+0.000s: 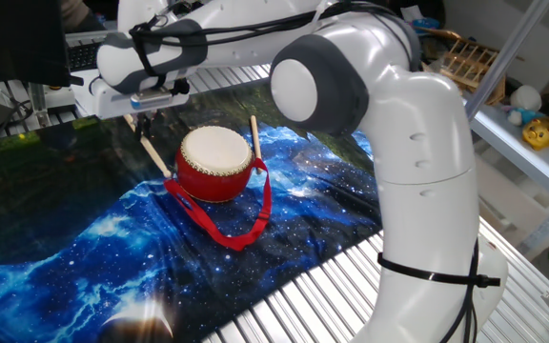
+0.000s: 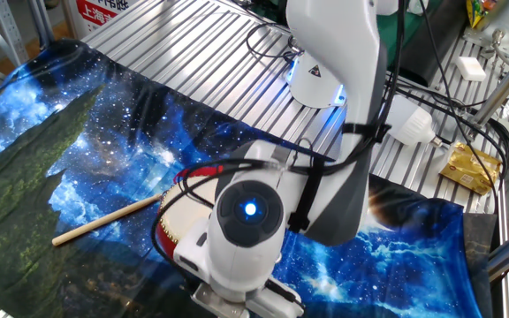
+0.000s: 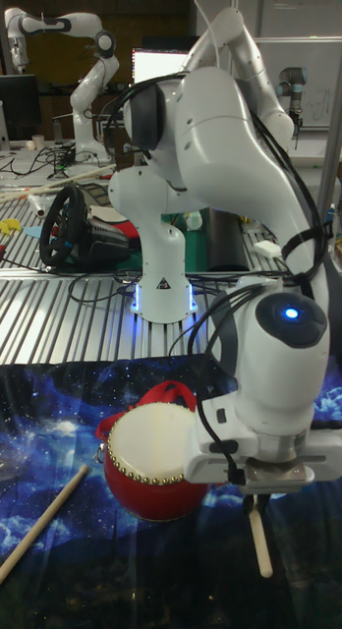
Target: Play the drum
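Observation:
The drum (image 1: 215, 164) has a red body and a cream skin and stands on the starry blue cloth (image 1: 84, 248). Its red ribbon strap (image 1: 241, 227) trails toward the front. My gripper (image 1: 144, 122) hovers just left of the drum, shut on a thin wooden stick (image 1: 156, 155) that slants down beside the drum's left wall. A second stick (image 1: 254, 138) lies on the cloth at the drum's far right side. In the tall fixed view the drum (image 3: 151, 462) sits left of my gripper (image 3: 256, 494), with the held stick (image 3: 260, 539) hanging below. The other fixed view shows only the drum's edge (image 2: 173, 218).
The loose stick (image 2: 104, 221) lies on the cloth, also seen as a stick (image 3: 38, 526) at lower left. Ribbed metal tabletop (image 2: 193, 44) surrounds the cloth. A steering wheel (image 3: 65, 226) and the arm's base (image 3: 161, 280) stand behind. Shelves with toys (image 1: 539, 131) are at right.

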`<state>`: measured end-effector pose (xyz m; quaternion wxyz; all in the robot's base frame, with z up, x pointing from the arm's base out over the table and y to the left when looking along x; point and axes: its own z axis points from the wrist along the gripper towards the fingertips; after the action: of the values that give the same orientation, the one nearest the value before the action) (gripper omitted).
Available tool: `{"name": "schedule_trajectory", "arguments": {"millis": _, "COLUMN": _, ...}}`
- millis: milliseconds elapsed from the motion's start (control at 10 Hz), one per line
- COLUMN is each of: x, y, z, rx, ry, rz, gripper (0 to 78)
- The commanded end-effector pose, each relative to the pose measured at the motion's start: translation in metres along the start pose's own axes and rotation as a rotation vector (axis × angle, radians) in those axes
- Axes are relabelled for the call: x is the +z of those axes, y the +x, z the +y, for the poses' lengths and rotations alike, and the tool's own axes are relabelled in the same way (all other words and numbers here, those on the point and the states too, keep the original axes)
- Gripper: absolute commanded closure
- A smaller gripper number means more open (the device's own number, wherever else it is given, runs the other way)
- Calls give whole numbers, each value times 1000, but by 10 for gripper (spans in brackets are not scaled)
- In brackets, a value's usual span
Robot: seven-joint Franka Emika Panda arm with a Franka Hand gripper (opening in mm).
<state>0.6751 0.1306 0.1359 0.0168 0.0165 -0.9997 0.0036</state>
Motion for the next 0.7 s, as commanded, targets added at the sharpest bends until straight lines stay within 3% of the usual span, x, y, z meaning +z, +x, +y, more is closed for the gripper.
{"name": "schedule_trajectory", "arguments": {"millis": 100, "x": 13, "y": -5, "z": 1, "rx": -9, "ry": 6, "rz": -6, "gripper": 763}}
{"name": "schedule_trajectory", "arguments": {"millis": 700, "x": 35, "y": -8, "z": 1, "rx": -9, "ry": 6, "rz": -12, "gripper": 763}}
